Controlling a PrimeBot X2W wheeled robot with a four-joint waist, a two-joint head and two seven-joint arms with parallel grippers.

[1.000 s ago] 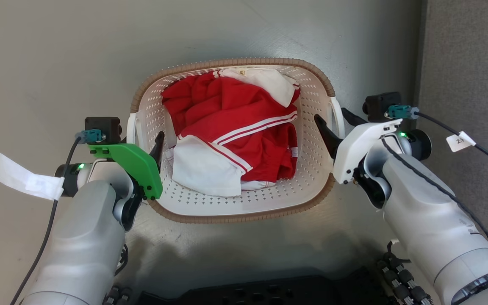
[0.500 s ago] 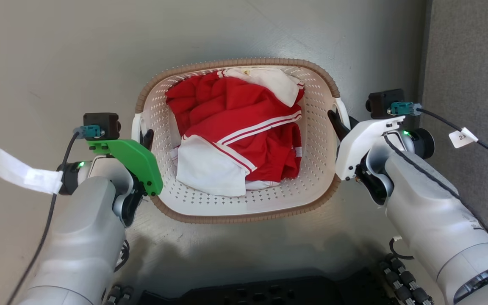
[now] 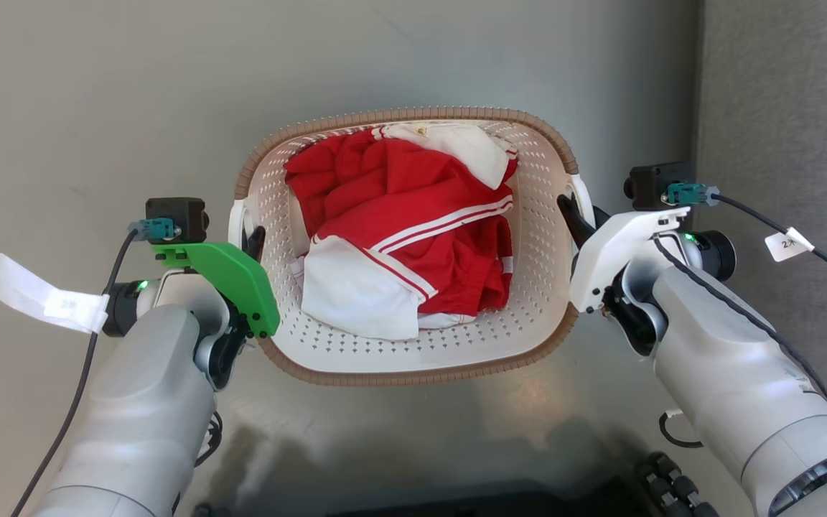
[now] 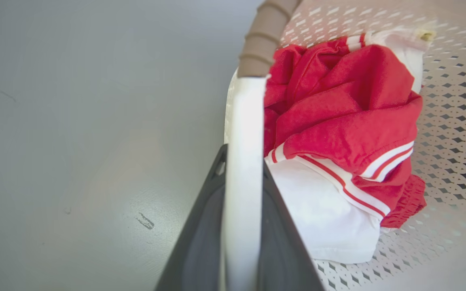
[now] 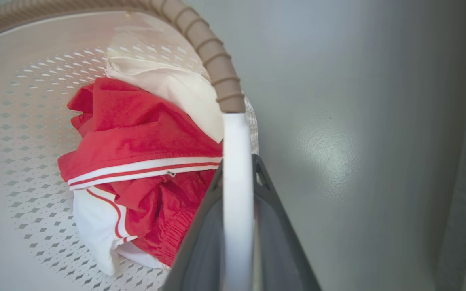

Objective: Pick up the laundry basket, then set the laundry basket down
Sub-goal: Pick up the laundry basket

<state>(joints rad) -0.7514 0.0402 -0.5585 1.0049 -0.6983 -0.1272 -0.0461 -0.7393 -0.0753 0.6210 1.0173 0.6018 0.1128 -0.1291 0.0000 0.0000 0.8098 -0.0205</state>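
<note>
The laundry basket (image 3: 413, 113), cream perforated plastic with a brown woven rim, sits between my two arms over the grey floor and holds red and white clothes (image 3: 399, 230). My left gripper (image 3: 248, 240) is shut on its white left handle (image 4: 244, 121), which runs up between the dark fingers (image 4: 200, 226) of the left gripper (image 4: 243, 155). My right gripper (image 3: 575, 215) is shut on the white right handle (image 5: 237, 137), pinched between the fingers (image 5: 277, 226) of the right gripper (image 5: 237, 161). The basket's perforated wall (image 4: 451, 101) (image 5: 26, 101) shows in both wrist views. Its base is hidden, so contact with the floor cannot be told.
A darker grey textured panel (image 3: 787, 108) runs along the right side, close to my right wrist. The smooth grey floor (image 3: 97, 108) spreads out to the left and beyond the basket. My dark base (image 3: 672, 488) lies along the bottom edge.
Both grippers went from open astride the handles to shut on them. Since then the whole head picture has shifted; basket and grippers sit slightly lower in it together.
</note>
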